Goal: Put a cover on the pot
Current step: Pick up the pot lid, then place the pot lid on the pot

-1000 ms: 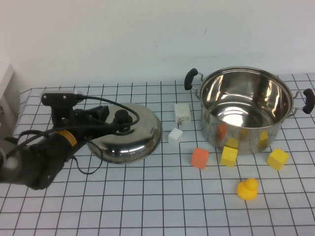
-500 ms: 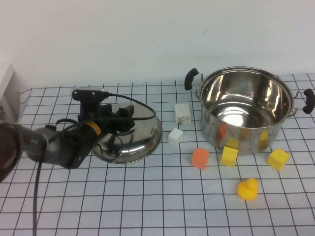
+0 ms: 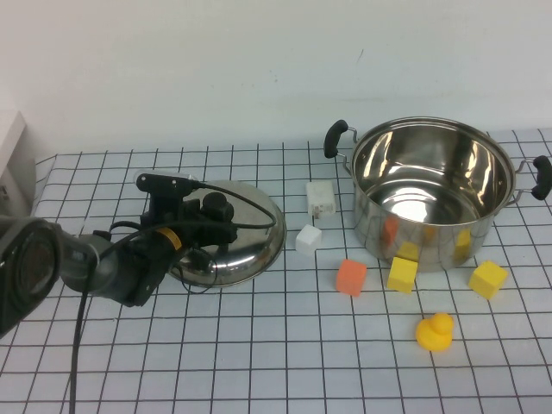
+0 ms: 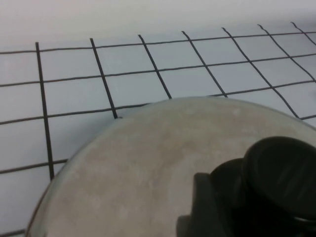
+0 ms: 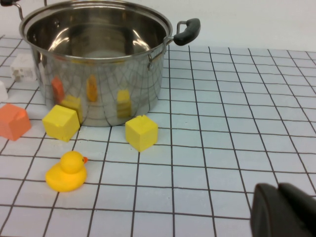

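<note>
Pot sits open toward the far right corner of the gridded table, black handles on both sides, nothing inside it, no lid on it. My left gripper is at the lid, which lies dome-up on the far-left part of the table, well apart from the pot. Gripper sits right over the black knob; I cannot tell whether its fingers are clenched on it or released. From my left wrist the knob shows close up, on the steel dome.

Right gripper barely visible in its own wrist view, low at the near right side of the table, holding nothing that I can see; open or closed, cannot tell.

Between lid and pot: a white plug-like block and a small white cube. Just in front of the pot: orange block, two yellow cubes. Yellow duck nearer the front edge.
</note>
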Robot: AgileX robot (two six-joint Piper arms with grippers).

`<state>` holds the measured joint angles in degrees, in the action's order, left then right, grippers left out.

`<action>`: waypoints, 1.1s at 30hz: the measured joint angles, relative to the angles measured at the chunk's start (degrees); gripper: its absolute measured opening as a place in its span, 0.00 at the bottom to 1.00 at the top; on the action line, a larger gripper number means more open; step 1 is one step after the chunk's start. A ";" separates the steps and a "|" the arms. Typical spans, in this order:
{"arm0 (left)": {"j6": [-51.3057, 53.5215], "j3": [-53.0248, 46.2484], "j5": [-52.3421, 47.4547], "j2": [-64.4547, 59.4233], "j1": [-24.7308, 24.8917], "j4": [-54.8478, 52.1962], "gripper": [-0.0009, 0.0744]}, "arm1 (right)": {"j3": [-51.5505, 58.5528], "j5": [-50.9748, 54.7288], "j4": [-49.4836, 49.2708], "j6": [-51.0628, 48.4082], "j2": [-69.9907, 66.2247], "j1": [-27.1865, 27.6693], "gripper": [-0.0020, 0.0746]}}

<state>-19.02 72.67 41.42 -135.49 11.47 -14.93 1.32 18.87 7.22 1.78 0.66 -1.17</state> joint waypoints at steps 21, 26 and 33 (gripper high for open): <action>5.94 -0.02 3.00 7.64 0.00 4.39 0.45 | 0.00 0.00 0.00 0.00 0.00 0.00 0.04; 6.38 -0.02 1.20 17.01 0.00 4.39 0.45 | 0.00 0.00 0.00 0.00 0.00 0.00 0.04; -5.96 -0.02 -0.42 28.22 1.94 -7.82 0.45 | 0.00 0.00 0.00 0.00 0.00 0.00 0.04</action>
<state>-24.98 72.65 41.01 -107.27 13.40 -22.75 1.32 18.87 7.22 1.78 0.66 -1.17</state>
